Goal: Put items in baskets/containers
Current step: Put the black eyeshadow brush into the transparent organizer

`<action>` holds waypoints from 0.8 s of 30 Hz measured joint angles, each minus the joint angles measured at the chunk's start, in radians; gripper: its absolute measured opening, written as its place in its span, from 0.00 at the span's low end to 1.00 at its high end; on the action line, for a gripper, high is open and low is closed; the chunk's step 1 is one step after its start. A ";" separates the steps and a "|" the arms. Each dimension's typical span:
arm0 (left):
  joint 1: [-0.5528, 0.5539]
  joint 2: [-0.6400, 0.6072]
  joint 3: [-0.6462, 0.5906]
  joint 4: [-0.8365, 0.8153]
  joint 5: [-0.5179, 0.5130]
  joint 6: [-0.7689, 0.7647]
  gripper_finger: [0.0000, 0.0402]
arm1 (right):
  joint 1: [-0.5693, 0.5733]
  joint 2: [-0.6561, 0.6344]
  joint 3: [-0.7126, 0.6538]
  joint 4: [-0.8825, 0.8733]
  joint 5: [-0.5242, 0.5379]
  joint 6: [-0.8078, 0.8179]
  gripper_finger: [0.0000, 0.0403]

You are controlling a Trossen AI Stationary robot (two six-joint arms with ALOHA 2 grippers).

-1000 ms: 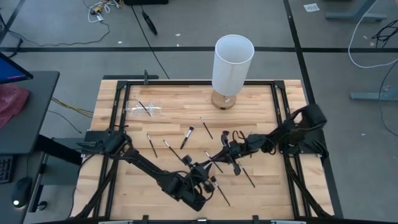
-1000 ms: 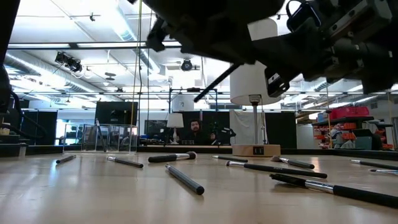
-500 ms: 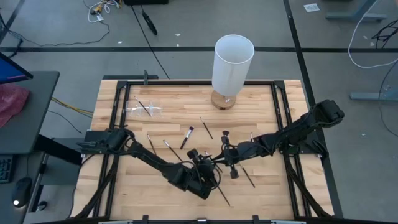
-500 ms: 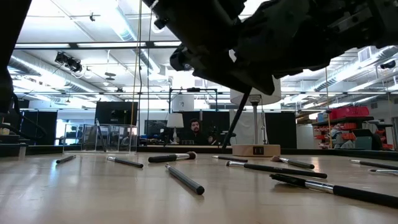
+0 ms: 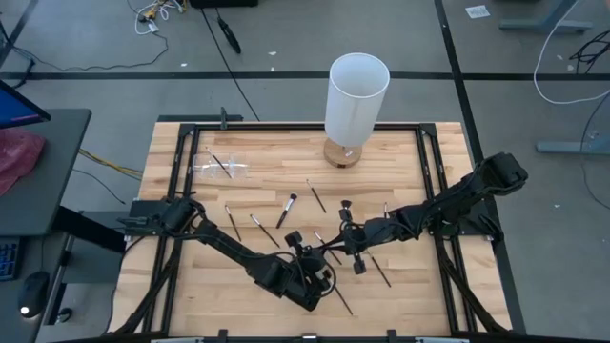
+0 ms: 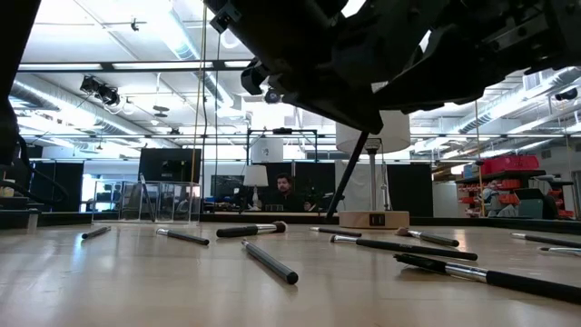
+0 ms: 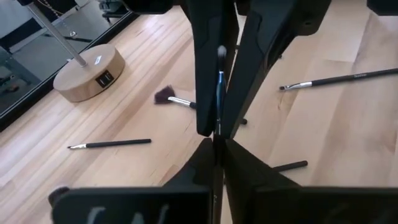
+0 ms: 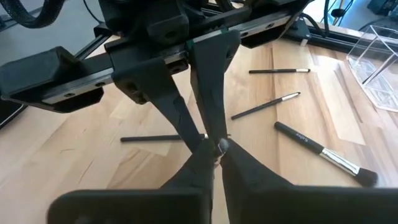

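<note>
Above the middle of the counter (image 5: 191,276), the left jaws (image 5: 319,259) and right jaws (image 5: 335,250) meet tip to tip, both pinching one thin dark brush (image 6: 348,175) that hangs slanted in the air. More slim black brushes (image 5: 286,210) lie scattered around. The clear container (image 5: 221,166) sits well apart near the far left corner.

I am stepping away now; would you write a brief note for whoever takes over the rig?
Left tool and right tool: both shut on one brush, held tilted above the table's middle, apparently mid-handover.
Clear container: far left corner of the table, at least one stored brush inside.
Left to do: the held brush, plus about eight loose brushes scattered across the table.
</note>
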 joint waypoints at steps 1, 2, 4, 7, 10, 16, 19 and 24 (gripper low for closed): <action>0.000 0.000 0.000 0.000 0.000 0.002 0.03 | 0.000 0.000 0.000 -0.001 0.000 -0.005 0.05; 0.000 0.000 0.000 0.000 0.001 0.002 0.04 | 0.000 0.000 0.000 -0.003 0.000 -0.014 0.07; 0.000 0.000 0.000 -0.005 0.002 -0.013 0.04 | 0.000 -0.014 0.000 -0.032 0.016 -0.034 0.11; -0.001 0.000 0.000 -0.061 -0.028 -0.069 0.03 | 0.000 -0.076 0.000 -0.131 0.119 -0.042 0.17; -0.020 -0.002 0.000 -0.212 -0.075 -0.206 0.03 | -0.003 -0.158 -0.002 -0.256 0.227 -0.014 0.22; -0.072 -0.034 0.000 -0.792 -0.230 -0.794 0.03 | -0.001 -0.291 -0.101 -0.245 0.265 0.026 0.28; -0.088 -0.066 -0.015 -1.048 -0.286 -1.086 0.03 | -0.001 -0.299 -0.198 -0.049 0.244 0.044 0.28; -0.065 -0.188 -0.151 -1.072 -0.302 -1.191 0.03 | -0.001 -0.274 -0.339 0.281 0.140 0.090 0.28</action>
